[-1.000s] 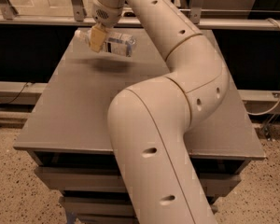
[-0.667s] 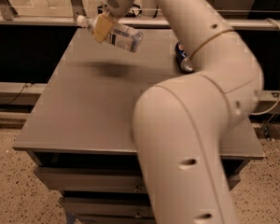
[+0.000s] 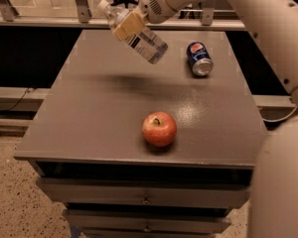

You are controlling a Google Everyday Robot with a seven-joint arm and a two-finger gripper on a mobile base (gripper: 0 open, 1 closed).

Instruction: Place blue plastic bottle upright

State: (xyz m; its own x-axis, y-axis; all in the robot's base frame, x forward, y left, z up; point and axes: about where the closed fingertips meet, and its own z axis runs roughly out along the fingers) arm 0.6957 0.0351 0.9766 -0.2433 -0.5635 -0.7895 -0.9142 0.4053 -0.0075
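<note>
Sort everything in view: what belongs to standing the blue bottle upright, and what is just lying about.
Job in hand:
- blue plastic bottle, tilted in the air
- gripper, shut on it above the table's far left
- table, where it should stand

Lying about:
- Pepsi can, far right
- apple, near the front edge

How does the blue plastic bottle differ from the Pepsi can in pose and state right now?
The blue plastic bottle is held in the air, tilted, cap up-left, by the end effector above the table, far left; the Pepsi can lies on the table at the far right, untouched. The bottle is clear and longer; the can is dark blue and shorter. Neither stands upright.
</note>
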